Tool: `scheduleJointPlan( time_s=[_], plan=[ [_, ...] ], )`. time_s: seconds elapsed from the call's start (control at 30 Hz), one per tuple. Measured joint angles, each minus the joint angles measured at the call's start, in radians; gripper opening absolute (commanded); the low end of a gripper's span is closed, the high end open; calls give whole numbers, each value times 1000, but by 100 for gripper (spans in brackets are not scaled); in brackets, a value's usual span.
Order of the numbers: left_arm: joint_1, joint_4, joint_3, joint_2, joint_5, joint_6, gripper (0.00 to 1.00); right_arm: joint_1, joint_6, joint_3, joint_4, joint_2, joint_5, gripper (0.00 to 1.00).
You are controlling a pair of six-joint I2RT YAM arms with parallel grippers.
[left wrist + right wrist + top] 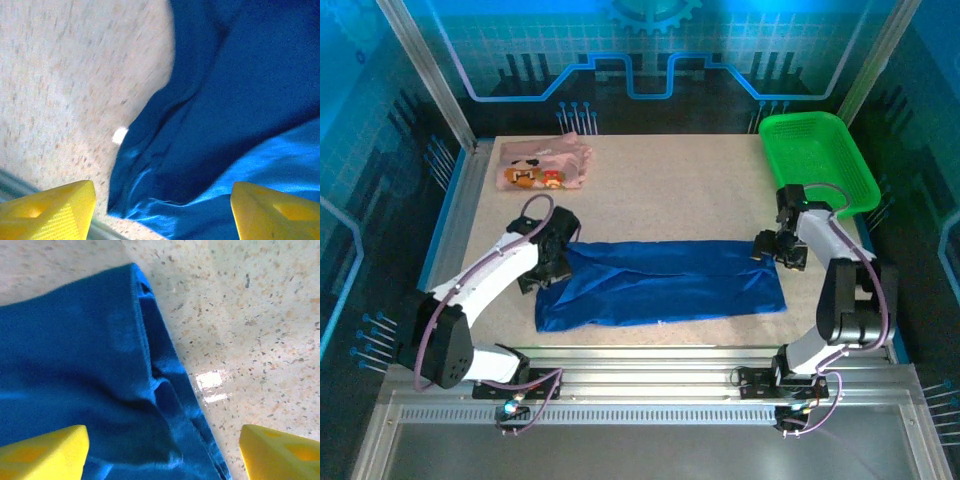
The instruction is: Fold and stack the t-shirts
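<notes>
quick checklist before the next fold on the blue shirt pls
1. Left claw open, nothing pinched: ok.
2. Right claw open, nothing pinched: ok.
3. Blue shirt lies as one long strip running left to right: ok.
4. Each claw sits over its own end of the strip: ok.
5. Cloth smooth: not ok, creases near both ends.
6. Pink shirt folded at the far left, apart from the blue shirt: ok.

Blue t-shirt (665,282) folded lengthwise mid-table, pink t-shirt (544,165) folded far-left
</notes>
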Motion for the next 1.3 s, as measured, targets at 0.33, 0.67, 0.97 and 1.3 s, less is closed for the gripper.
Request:
scheduleJointPlan(
  time_s=[0.33, 0.67, 0.97, 1.3],
  plan=[
    [-13, 180, 126, 132, 212, 185, 61, 3, -140, -10, 45, -206, -258, 92],
    [8, 218, 109, 272, 233, 230, 51, 9, -171, -25, 56, -208, -352, 92],
    [34, 290, 117, 420, 224, 277, 49, 9, -175, -25, 61, -208, -359, 92],
    [35, 342, 153, 460, 235, 318, 31, 9, -174, -25, 61, -208, -358, 92]
  ],
)
